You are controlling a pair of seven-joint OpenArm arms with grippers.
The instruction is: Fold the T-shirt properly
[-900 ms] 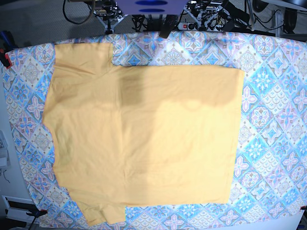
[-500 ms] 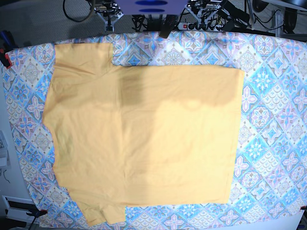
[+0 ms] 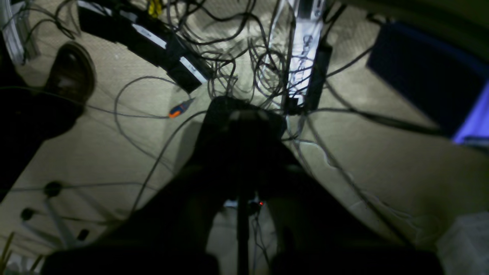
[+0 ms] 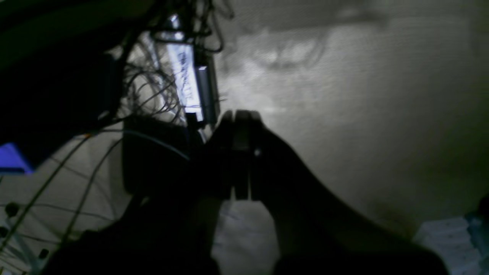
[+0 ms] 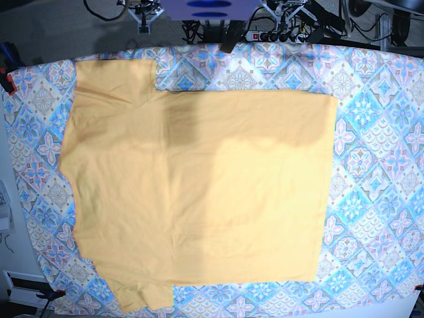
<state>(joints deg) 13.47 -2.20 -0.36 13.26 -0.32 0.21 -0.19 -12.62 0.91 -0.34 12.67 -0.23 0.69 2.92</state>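
The T-shirt (image 5: 199, 192) lies spread flat on the patterned cloth (image 5: 377, 165) covering the desk, sleeves toward the base view's left. Left claw (image 3: 244, 114) and right claw (image 4: 241, 116) are both fully closed, gripping nothing, pointed at the cable-strewn floor (image 3: 382, 160).

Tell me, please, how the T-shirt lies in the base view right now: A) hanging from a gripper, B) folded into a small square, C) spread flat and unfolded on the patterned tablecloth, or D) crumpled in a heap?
C: the T-shirt lies spread flat, both sleeves out, on the tablecloth.
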